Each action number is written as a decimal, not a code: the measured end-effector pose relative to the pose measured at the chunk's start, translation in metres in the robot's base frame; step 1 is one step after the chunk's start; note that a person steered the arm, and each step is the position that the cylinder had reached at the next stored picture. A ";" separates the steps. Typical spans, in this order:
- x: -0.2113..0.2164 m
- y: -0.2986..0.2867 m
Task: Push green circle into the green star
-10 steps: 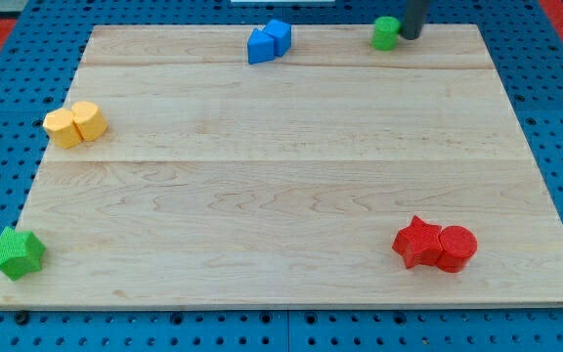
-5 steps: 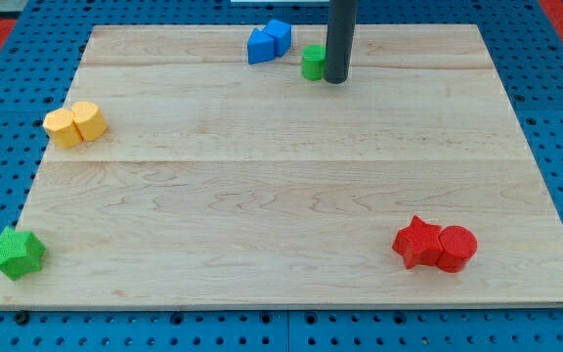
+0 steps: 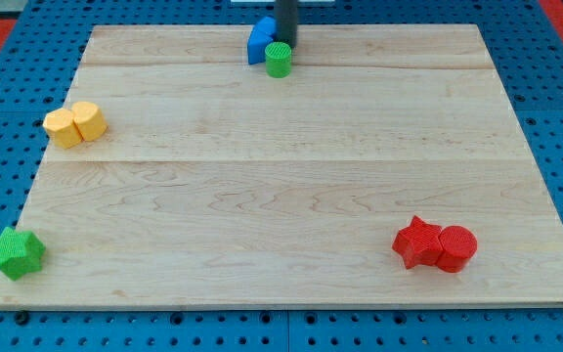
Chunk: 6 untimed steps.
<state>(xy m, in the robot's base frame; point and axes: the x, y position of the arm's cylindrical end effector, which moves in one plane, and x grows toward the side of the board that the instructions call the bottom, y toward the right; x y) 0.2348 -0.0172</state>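
The green circle (image 3: 279, 60) stands near the view's top, a little left of centre, touching or nearly touching the blue blocks. My tip (image 3: 286, 45) is just above and slightly right of the green circle, against its upper edge, and covers part of the blue blocks. The green star (image 3: 15, 252) lies far away in the board's bottom left corner.
Two blue blocks (image 3: 260, 43) sit at the top just left of my tip. A yellow pair (image 3: 75, 124) lies at the left edge. A red star and red circle (image 3: 435, 244) lie at the bottom right. The wooden board (image 3: 291, 196) rests on a blue pegboard.
The green circle slid left along the board's top, from the top right to beside the blue blocks. My tip went from its right side to just above it.
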 end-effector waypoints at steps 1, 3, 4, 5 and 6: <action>0.039 -0.026; 0.049 -0.003; 0.039 0.029; 0.086 0.025; 0.134 0.002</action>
<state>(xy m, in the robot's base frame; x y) 0.3684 -0.0151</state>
